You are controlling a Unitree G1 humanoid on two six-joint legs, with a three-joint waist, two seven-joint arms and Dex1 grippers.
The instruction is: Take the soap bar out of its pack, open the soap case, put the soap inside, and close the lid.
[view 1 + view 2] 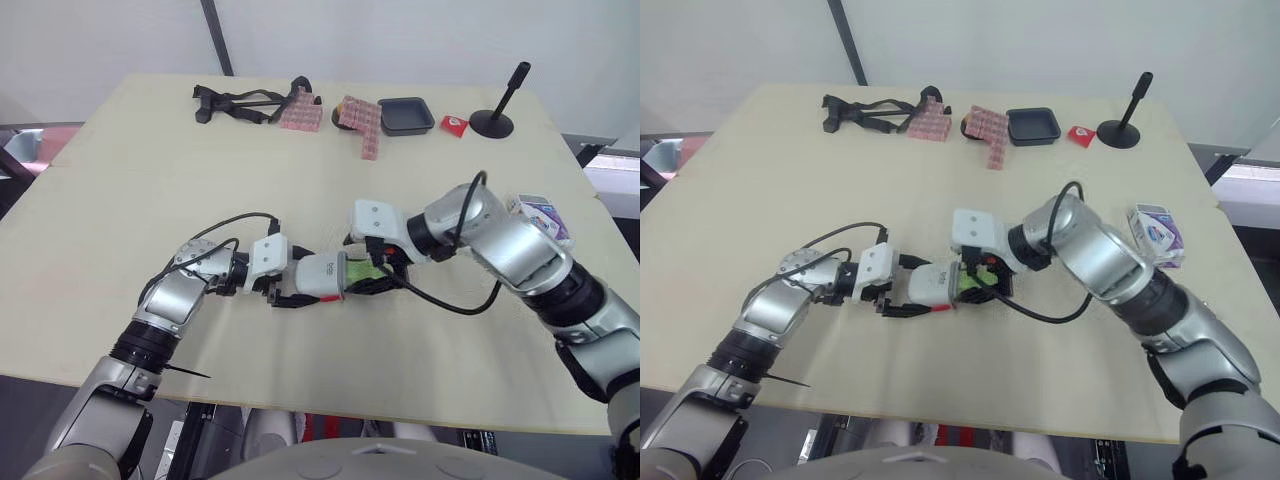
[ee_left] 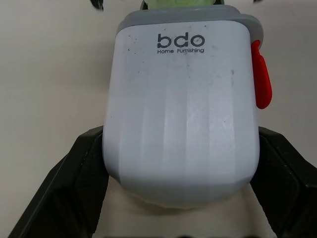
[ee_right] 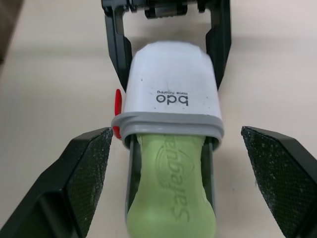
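- Two grippers of mine meet at the near middle of the worktop point(image 1: 150, 190), pointing at each other with the soap case point(image 2: 181, 109) between them.
- My left gripper point(image 1: 290, 287) is clamped on the white case. Its black fingers point(image 2: 74, 183) press against the two sides of the rounded closed end.
- The case lies on its side, printed face up, with the lettering "bdo Home Furnishing" near its grey rim point(image 3: 166, 124). A red latch point(image 2: 261, 74) sticks out from one side just behind that rim.
- The green soap point(image 3: 171, 198) has one end inside the mouth of the case. The rest sticks out toward my right gripper, with raised lettering along its top. Grey rails run from the rim along both sides of the bar.
- My right gripper point(image 3: 176, 136) is spread wide. Its fingers point(image 3: 84, 168) stand well clear of the soap on either side, touching neither the bar nor the case.
- A white and purple soap pack point(image 1: 1155, 232) lies near the right edge of the worktop, beside my right forearm and apart from the case.
- Several things line the far edge: a black strap point(image 1: 235, 103) on the left, then two pink patterned packets point(image 1: 300, 110), a black tray point(image 1: 406, 115), a small red item point(image 1: 454, 125) and a black stand point(image 1: 497, 105) with a tilted post on a round base.
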